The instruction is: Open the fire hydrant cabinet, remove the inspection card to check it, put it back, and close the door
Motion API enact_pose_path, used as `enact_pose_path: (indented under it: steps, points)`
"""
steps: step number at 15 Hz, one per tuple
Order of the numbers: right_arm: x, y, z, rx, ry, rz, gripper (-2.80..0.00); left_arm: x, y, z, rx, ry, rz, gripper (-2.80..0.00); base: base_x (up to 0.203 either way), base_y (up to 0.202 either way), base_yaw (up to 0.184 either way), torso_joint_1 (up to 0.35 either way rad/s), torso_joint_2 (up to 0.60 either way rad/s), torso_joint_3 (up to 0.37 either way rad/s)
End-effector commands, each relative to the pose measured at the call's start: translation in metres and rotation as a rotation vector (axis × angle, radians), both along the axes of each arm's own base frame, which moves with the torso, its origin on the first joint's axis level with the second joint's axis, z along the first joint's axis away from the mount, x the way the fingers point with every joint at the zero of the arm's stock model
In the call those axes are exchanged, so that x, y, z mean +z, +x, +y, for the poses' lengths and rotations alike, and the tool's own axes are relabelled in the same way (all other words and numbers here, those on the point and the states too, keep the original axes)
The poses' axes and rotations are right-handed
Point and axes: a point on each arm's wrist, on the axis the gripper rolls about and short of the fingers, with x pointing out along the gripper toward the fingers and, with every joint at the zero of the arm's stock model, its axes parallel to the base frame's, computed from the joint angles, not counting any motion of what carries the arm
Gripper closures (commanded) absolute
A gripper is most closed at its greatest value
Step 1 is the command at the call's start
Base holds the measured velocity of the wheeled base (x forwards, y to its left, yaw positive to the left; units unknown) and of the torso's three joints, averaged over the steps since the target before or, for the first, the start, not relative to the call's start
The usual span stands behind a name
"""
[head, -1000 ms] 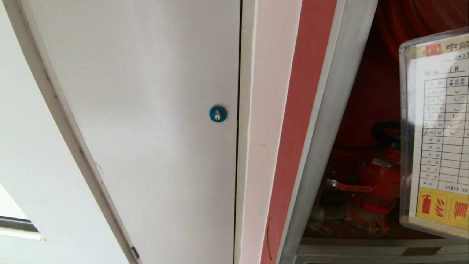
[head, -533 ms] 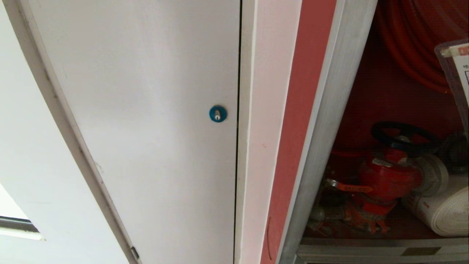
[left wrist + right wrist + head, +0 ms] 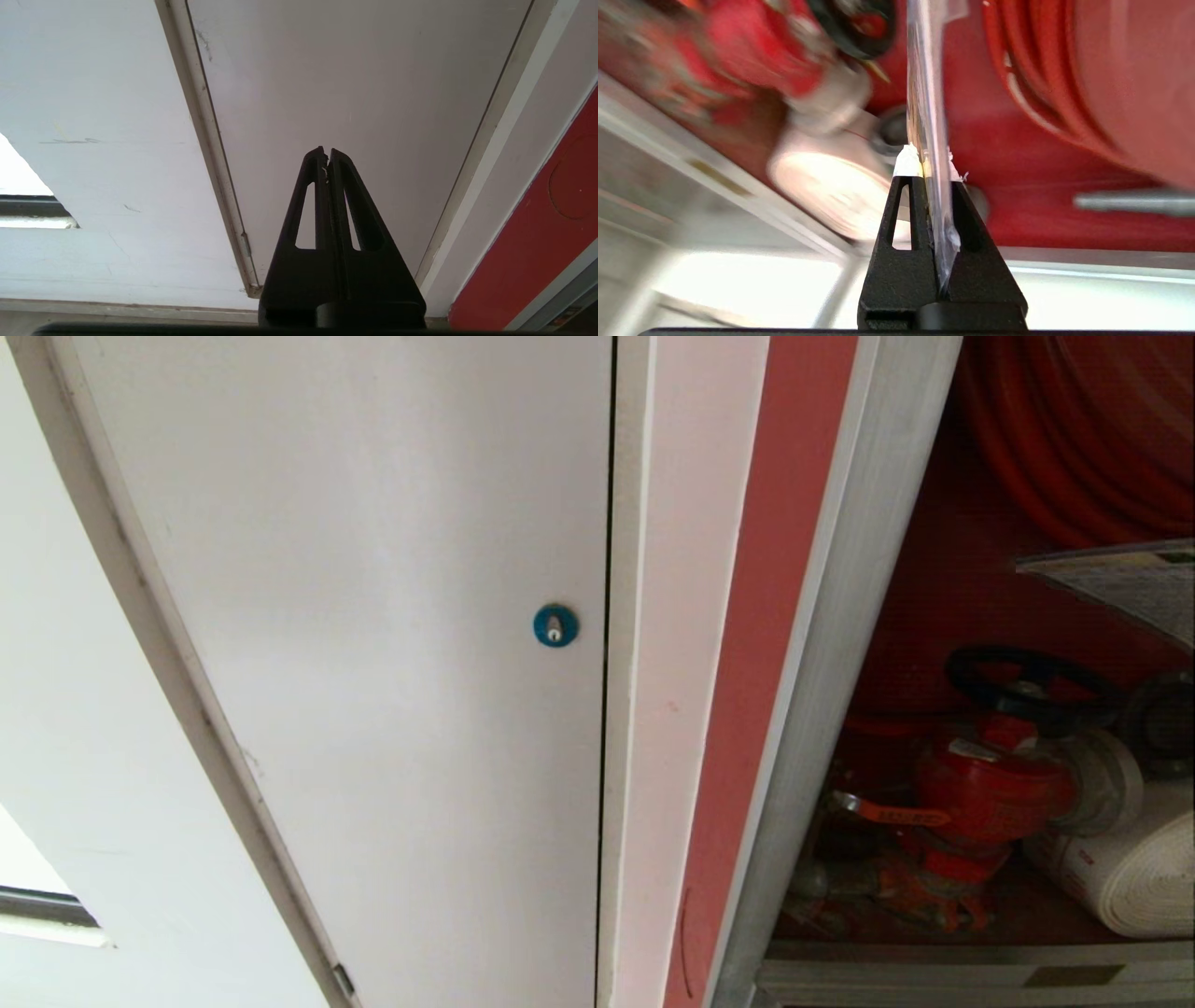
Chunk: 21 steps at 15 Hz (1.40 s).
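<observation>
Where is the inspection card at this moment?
The inspection card is at the head view's right edge, tilted nearly flat inside the open fire hydrant cabinet, above the red valve. The right pincer clamps its edge.

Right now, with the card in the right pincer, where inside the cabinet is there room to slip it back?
The open gap lies between the coiled red hose above and the valve's black handwheel below, where the card hangs. The cabinet floor is crowded: red valve, white hose roll.
</observation>
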Motion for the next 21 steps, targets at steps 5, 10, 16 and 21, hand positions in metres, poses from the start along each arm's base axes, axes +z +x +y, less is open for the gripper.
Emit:
enact_pose_path:
  steps: [5,10,16,21]
  points:
    - [-0.001,0.05,-0.018,0.022,-0.172,0.135,0.0,0.0,0.0,0.0,0.0,0.0,0.003,0.0,0.0,0.0,0.0,0.0,0.0,0.0]
    - [-0.01,0.086,-0.049,0.145,-0.283,0.199,0.0,0.0,0.0,0.0,0.0,0.0,0.0,0.0,0.0,0.0,0.0,0.0,0.0,0.0]
    - [-0.023,0.13,-0.082,0.13,-0.348,0.171,0.0,0.0,0.0,0.0,0.0,0.0,0.0,0.0,0.0,0.0,0.0,0.0,0.0,0.0]
    - [-0.032,0.143,-0.088,0.154,-0.342,0.18,0.0,0.0,0.0,0.0,0.0,0.0,0.0,0.0,0.0,0.0,0.0,0.0,0.0,0.0]
